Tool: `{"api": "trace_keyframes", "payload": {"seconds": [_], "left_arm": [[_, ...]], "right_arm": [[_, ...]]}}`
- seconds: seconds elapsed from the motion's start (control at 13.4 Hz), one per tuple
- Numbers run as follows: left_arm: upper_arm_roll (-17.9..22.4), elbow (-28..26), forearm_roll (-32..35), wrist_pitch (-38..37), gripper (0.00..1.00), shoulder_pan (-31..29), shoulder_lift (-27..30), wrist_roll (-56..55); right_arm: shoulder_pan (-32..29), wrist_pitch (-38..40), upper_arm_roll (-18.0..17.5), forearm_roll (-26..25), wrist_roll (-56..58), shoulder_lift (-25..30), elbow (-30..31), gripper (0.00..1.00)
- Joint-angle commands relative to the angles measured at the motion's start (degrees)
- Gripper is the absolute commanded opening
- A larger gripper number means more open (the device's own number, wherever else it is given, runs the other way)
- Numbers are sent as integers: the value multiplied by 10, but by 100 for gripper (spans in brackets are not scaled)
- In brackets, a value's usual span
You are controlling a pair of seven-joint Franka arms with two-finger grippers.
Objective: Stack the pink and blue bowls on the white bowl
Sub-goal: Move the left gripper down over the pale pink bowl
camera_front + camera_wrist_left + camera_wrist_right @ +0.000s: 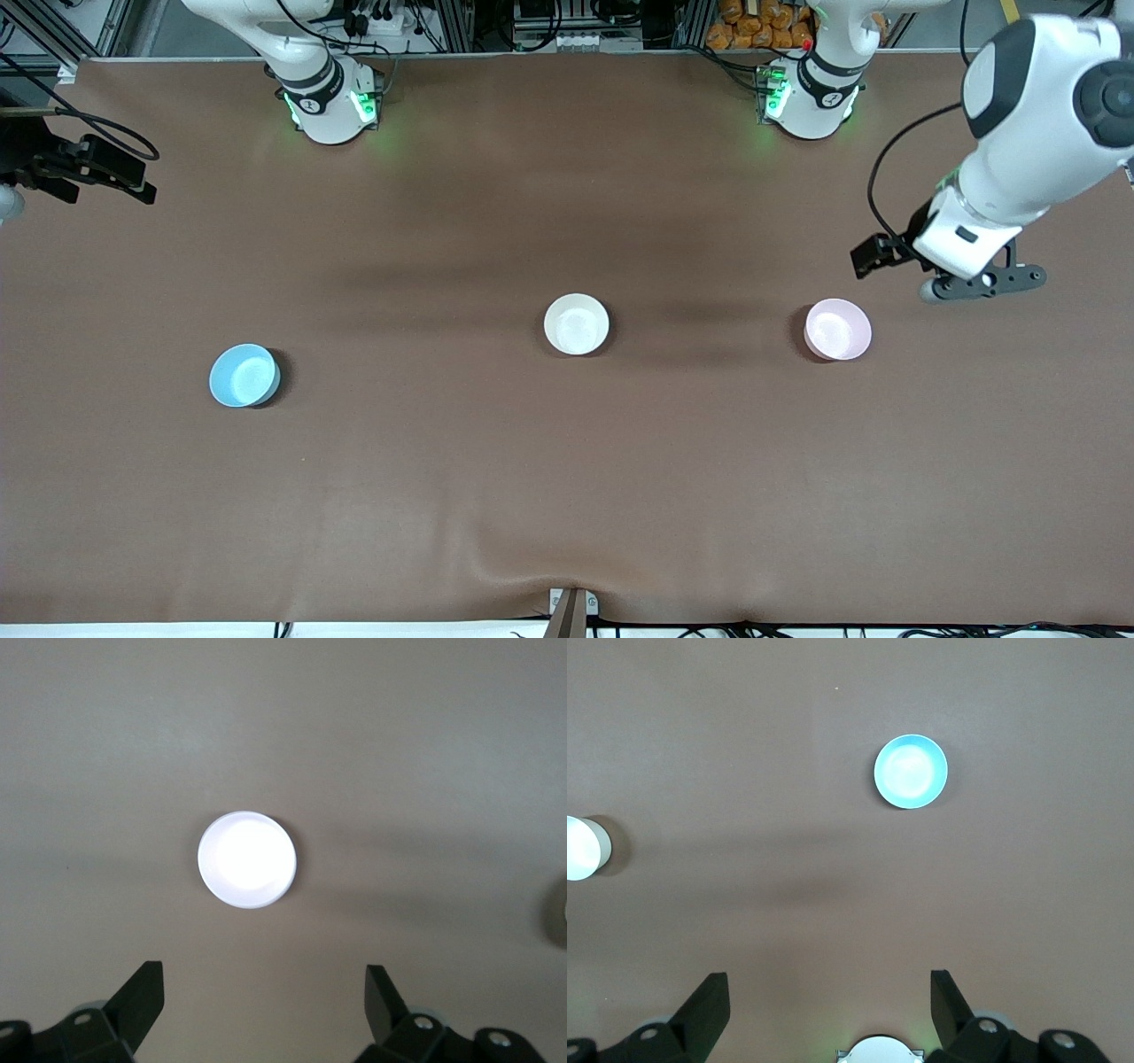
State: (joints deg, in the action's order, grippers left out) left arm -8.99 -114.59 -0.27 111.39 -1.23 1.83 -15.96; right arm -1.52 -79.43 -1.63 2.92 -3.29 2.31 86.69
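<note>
Three bowls stand apart in a row on the brown table. The pale pink bowl (pixel 837 330) is toward the left arm's end, the white bowl (pixel 576 324) is in the middle, and the sky blue bowl (pixel 244 375) is toward the right arm's end. My left gripper (pixel 982 282) hangs open and empty over the table beside the pink bowl. In the left wrist view the gripper (pixel 264 992) looks down on the pink bowl (pixel 246 858), which shows washed out. My right gripper (pixel 106 173) is raised at the right arm's end; in its wrist view it (pixel 830 992) is open, with the blue bowl (pixel 911 771) well apart from it.
The brown table cover (pixel 567 496) has a small ripple near the front camera's edge. The two arm bases (pixel 332 102) (pixel 811 97) stand along the table's edge farthest from the front camera. The white bowl's edge shows in the right wrist view (pixel 580 848).
</note>
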Motion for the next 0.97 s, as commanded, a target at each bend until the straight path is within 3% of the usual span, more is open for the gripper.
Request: {"api": "trace_keyframes", "payload": {"seconds": [0.0, 0.9], "left_arm": [[-4, -62, 5, 77, 100, -21, 1, -4], [-3, -121, 9, 282, 100, -69, -119, 8]], "right_arm": [[3, 5, 1, -3, -8, -1, -4, 100], [3, 5, 1, -3, -8, -2, -4, 100]]}}
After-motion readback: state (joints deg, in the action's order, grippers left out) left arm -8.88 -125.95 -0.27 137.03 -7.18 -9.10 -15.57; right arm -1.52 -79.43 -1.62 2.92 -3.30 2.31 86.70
